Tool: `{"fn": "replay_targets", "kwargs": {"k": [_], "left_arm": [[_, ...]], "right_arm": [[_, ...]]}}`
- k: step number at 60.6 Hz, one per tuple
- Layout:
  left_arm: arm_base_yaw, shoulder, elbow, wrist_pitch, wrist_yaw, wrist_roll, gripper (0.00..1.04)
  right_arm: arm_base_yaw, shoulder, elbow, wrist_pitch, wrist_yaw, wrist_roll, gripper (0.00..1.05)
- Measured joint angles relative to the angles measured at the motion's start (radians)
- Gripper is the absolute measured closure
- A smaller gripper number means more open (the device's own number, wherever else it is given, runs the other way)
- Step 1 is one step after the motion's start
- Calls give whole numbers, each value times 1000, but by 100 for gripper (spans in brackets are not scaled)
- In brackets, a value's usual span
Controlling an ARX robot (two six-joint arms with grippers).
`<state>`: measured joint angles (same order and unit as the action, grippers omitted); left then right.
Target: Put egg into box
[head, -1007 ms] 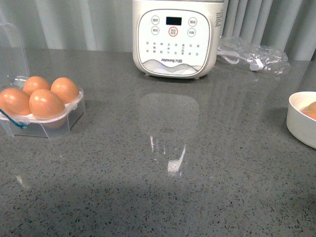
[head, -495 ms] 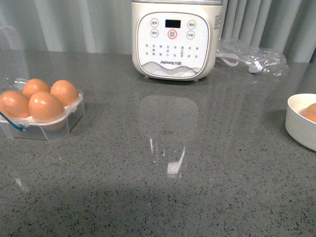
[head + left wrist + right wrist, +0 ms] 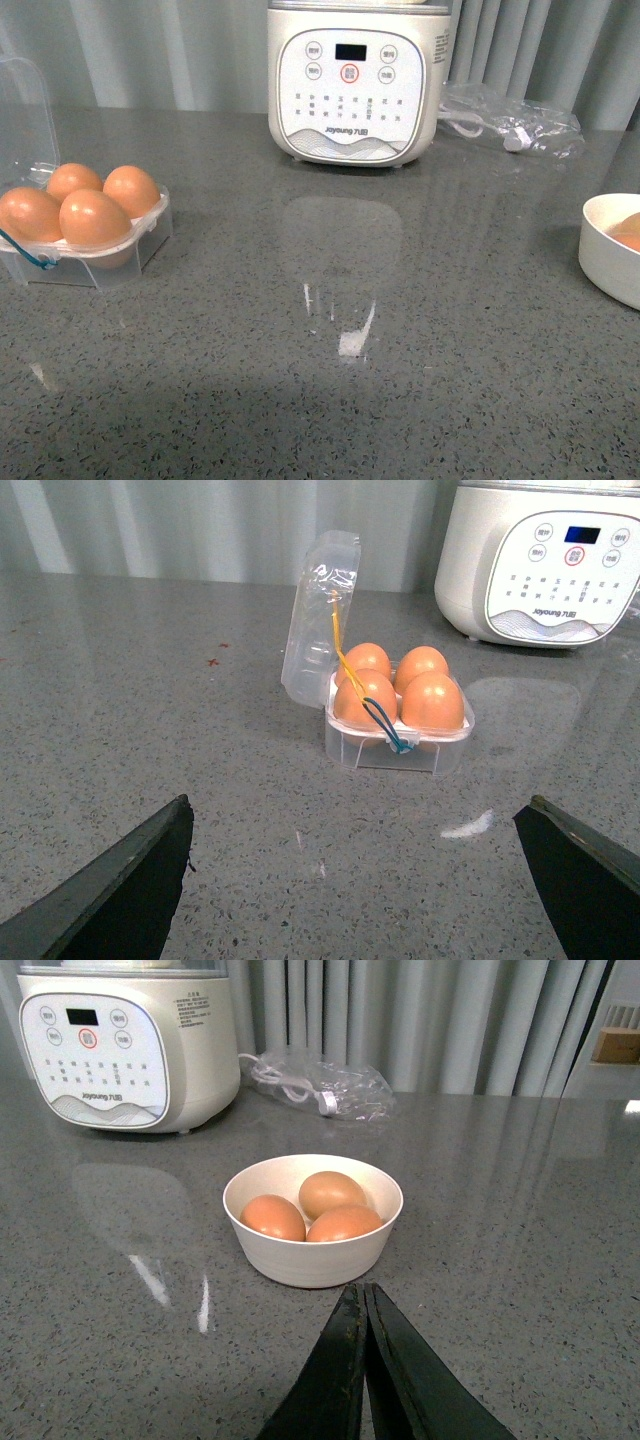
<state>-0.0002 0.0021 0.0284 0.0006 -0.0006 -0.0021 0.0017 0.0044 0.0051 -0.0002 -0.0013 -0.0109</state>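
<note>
Finds the box (image 3: 398,752) at the table's left, lid raised, each of its four cells holding an egg (image 3: 432,700). Counts three more in the bowl (image 3: 312,1255) at the right. Notes the left gripper (image 3: 360,802) spread wide and empty, facing the box but well clear of it. Notes the right gripper (image 3: 362,1292) pinched closed on nothing, just short of the bowl. Sees no free cell; judges the task likely finished. Rates an egg light, rigid, smooth and thin-shelled: apt to slip under a weak grip, to crack under a hard one. Recommends gripping across the widest middle, pads opposed, pressure gentle, and lowering without a drop.
</note>
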Motion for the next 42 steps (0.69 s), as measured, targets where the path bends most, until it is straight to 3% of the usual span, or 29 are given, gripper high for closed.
{"fn": "replay_targets", "kwargs": {"k": [29, 42], "left_arm": [[0, 0, 0, 0, 0, 0, 7], [0, 0, 0, 0, 0, 0, 7]], "right_arm": [[0, 0, 0, 0, 0, 0, 101], [0, 0, 0, 0, 0, 0, 52]]}}
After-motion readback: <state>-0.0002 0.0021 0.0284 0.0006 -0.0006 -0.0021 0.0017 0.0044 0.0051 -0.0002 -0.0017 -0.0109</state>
